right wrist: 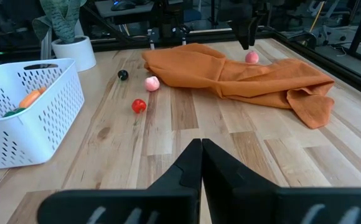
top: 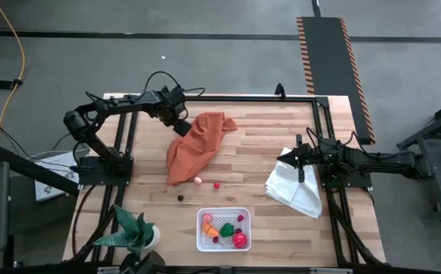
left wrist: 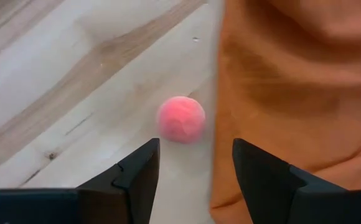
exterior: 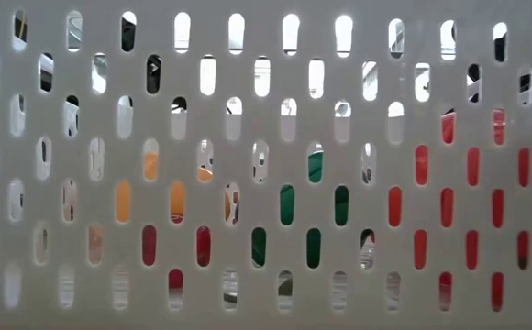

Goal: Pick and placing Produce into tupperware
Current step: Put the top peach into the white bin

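Note:
A pink ball of produce (left wrist: 180, 119) lies on the wooden table, right beside the edge of the orange cloth (left wrist: 292, 93). My left gripper (left wrist: 196, 168) hangs open just above it, fingers pointing down, one on each side and clear of it (right wrist: 251, 57). More produce lies loose nearer the front: a pink piece (top: 198, 180), a red piece (top: 216, 185) and a dark berry (top: 180, 197). The white perforated tupperware (top: 223, 229) at the near edge holds several pieces. My right gripper (right wrist: 200, 162) waits shut at the right, over a white folded cloth (top: 295, 186).
The orange cloth (top: 198, 144) lies crumpled across the table's middle. A potted plant (top: 133, 232) stands at the near left corner. In the low view the tupperware's slotted wall (exterior: 266, 165) fills the picture. Bare wood lies between the cloths.

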`<control>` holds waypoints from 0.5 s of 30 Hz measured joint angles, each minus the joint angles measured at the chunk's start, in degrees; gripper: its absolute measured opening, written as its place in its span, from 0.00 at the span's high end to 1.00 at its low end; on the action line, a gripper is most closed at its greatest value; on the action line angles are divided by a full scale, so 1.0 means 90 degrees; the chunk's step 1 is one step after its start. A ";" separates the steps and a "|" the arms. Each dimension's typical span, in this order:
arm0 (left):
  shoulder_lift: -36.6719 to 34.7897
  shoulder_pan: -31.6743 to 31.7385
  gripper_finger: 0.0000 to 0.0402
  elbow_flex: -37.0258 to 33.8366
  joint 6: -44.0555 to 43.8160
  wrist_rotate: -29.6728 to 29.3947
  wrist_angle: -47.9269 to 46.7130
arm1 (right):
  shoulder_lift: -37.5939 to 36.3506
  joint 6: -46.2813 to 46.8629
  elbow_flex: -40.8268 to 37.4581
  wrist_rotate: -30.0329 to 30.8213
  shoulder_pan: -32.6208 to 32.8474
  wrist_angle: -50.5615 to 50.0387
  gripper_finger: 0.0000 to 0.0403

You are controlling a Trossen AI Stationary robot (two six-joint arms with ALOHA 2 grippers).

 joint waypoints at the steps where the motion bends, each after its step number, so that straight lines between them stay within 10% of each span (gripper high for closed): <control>1: 0.0000 0.0036 0.51 0.0000 0.0054 0.0001 0.0002 | 0.0001 0.0000 -0.0001 0.0001 0.0001 -0.0001 1.00; 15: 0.0000 0.0380 0.36 0.0000 0.0268 0.0243 0.0081 | 0.0001 0.0000 0.0001 -0.0001 0.0002 0.0000 1.00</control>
